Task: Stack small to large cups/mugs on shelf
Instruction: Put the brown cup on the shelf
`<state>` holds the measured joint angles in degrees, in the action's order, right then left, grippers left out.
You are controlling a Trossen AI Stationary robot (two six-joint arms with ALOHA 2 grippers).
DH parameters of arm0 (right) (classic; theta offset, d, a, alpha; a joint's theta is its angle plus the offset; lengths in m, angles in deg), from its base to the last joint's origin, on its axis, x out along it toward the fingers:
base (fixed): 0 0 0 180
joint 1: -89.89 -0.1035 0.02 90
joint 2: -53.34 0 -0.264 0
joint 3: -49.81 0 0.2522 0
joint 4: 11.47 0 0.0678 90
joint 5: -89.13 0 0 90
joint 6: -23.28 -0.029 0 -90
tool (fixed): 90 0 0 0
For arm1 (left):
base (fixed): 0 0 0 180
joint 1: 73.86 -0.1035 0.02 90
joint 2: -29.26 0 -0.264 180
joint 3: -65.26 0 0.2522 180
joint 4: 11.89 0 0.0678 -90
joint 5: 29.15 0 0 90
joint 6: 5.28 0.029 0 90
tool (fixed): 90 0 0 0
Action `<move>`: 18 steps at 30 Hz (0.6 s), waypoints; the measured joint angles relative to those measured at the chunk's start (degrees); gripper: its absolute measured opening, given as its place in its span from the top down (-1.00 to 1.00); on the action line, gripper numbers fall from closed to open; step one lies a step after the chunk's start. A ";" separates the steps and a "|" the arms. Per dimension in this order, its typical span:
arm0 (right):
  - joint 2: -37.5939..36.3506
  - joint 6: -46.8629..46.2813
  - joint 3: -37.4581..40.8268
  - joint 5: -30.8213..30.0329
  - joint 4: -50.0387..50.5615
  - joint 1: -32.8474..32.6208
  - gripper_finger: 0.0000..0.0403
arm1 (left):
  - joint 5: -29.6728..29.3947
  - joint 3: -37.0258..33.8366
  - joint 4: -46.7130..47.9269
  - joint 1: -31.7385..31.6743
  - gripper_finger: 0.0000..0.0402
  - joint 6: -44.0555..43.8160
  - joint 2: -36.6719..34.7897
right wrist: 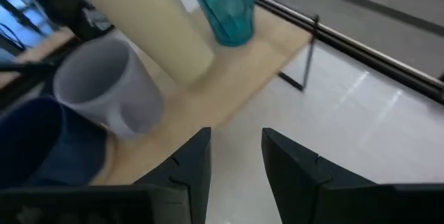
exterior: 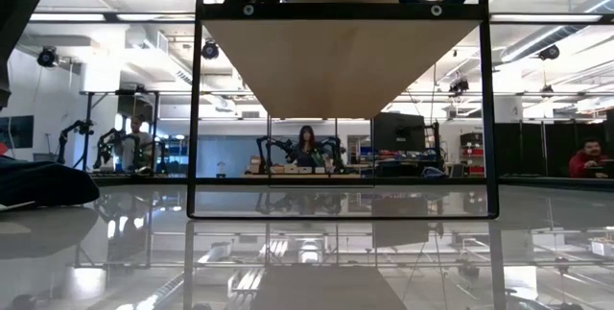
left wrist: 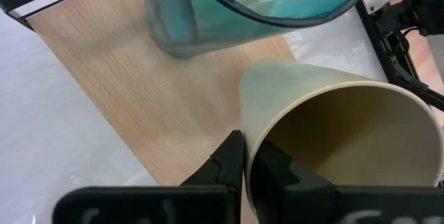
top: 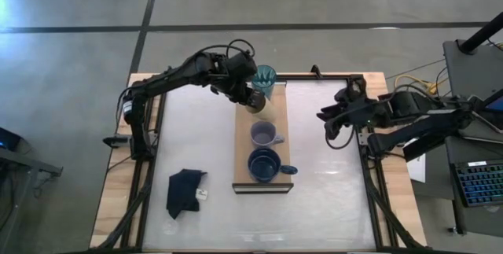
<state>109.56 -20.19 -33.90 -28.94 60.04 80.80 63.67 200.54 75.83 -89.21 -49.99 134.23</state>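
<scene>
Currently we are pinching the cream cup (top: 257, 106) by its rim with the left gripper (top: 253, 101), tilting it over the shelf (top: 242, 148) between the teal tumbler (top: 265, 77) and the lavender mug (top: 263, 134); the dark blue mug (top: 264, 164) is standing nearest the front. Next we are needing to right it and lower it there; the right gripper (top: 330, 120) is moving, partly open, beside the shelf.

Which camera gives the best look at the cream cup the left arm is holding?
The left wrist view: the cream cup fills it, tilted, its rim pinched by the left gripper. The right wrist view shows its outer side leaning beside the lavender mug. The high view shows only a sliver; the low view shows nothing.
</scene>
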 joint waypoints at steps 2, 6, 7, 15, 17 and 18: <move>1.05 0.03 0.00 0.23 -2.17 0.00 0.40 | -0.01 0.00 0.02 0.04 1.00 0.01 0.00; 5.63 2.87 0.00 2.41 -6.98 -0.01 0.40 | -0.10 -0.04 -0.01 0.04 1.00 0.05 0.00; 7.05 3.79 0.00 2.55 -7.95 0.01 0.40 | -0.12 -0.04 0.00 0.03 1.00 0.05 0.00; 13.27 6.77 0.02 4.54 -10.71 4.35 0.76 | -0.10 -0.04 0.03 0.07 1.00 0.15 0.00; 13.36 8.15 0.02 5.74 -12.06 5.62 0.90 | -0.10 -0.04 0.02 0.09 1.00 0.18 0.00; 13.34 8.84 0.02 7.35 -13.20 6.35 0.93 | -0.10 -0.04 0.04 0.09 1.00 0.19 0.00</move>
<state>122.90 -11.35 -33.88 -21.59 46.84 87.15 63.57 200.49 75.87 -89.13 -49.81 134.23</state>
